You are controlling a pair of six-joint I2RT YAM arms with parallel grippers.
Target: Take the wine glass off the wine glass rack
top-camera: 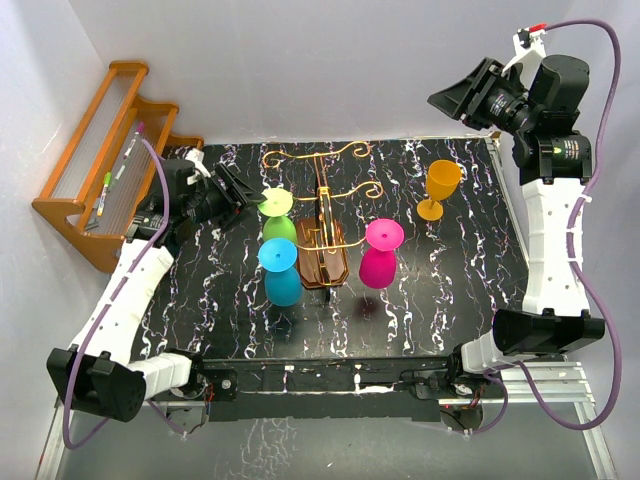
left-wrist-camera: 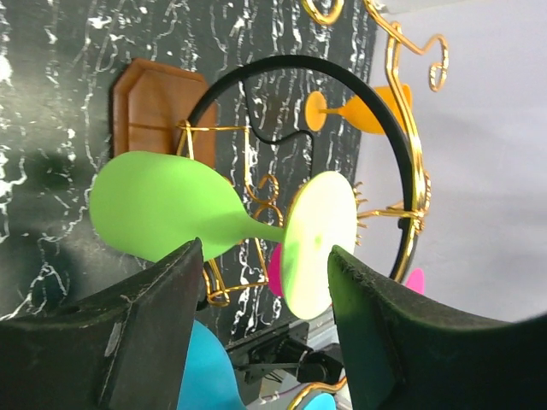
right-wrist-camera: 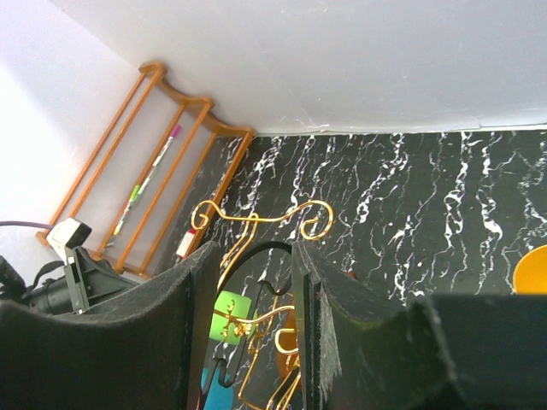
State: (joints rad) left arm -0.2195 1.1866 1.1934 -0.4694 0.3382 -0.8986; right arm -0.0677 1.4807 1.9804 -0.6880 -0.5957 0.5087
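The left end effector (left-wrist-camera: 265, 256) stood a little over half open, its fingers flanking the stem of the green wine glass (left-wrist-camera: 162, 205), which hung foot-up from a gold wire arm of the wine glass rack (top-camera: 323, 262) on the worktop (top-camera: 450, 290), while the right end effector (top-camera: 466, 96), raised well apart, was slightly parted and empty.

The left hand (top-camera: 246, 198) sits level just left of the wine glass rack (top-camera: 322, 235), fingers about half open, arm stretched forward. The right hand (top-camera: 455, 95) hangs high to the rack's right, fingers seemingly slightly parted.
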